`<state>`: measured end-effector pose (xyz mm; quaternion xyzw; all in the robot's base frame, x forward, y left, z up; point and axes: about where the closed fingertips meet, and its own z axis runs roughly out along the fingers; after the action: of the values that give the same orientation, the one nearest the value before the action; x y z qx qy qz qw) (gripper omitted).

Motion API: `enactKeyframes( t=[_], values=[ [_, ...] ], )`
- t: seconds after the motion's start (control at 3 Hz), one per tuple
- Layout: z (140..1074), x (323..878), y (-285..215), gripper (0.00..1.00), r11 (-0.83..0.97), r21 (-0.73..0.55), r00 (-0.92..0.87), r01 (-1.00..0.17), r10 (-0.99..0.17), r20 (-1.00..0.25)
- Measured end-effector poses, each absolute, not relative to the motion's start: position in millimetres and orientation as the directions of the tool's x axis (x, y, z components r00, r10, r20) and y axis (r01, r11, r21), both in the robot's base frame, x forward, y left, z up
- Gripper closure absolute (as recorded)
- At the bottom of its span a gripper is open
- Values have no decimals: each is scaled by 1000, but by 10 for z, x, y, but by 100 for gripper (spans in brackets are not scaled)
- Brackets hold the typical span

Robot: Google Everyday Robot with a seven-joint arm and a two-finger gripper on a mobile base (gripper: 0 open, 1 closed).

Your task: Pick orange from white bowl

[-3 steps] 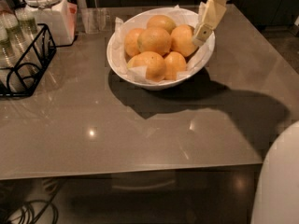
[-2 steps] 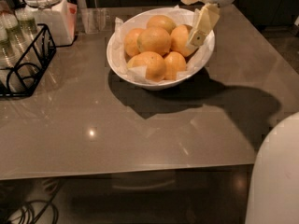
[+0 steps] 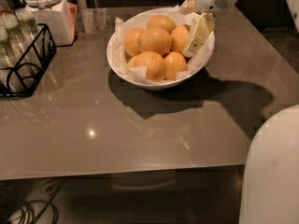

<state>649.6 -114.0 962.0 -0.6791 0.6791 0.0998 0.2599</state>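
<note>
Steeply angled, the gripper dips into the white bowl.

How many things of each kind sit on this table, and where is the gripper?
Oranges: 6, all in the bowl
White bowl: 1
White lidded jar: 1
Black wire rack: 1, contents too cut off to count
Clear cup: 1
Total: 10
Gripper: 1, reaching into the bowl's right side, against the oranges

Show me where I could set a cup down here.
Bare: the front of the glossy grey table, between the round white paper-lined bowl and near edge, right of the black wire rack. Crowded: the back, with white lidded jar, bowl and cream gripper at its right rim.
</note>
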Motion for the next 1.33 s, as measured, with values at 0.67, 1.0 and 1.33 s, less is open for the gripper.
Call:
enactKeyframes(
  t=[0.67, 1.0, 1.33],
  values=[
    [9429, 6520, -1179, 10, 61, -180, 35, -982, -871, -490],
    [9368, 6538, -1176, 11, 58, -168, 32, -984, -871, -491],
    [9293, 6557, -1166, 13, 53, -152, 29, -987, -871, -491]
  ],
)
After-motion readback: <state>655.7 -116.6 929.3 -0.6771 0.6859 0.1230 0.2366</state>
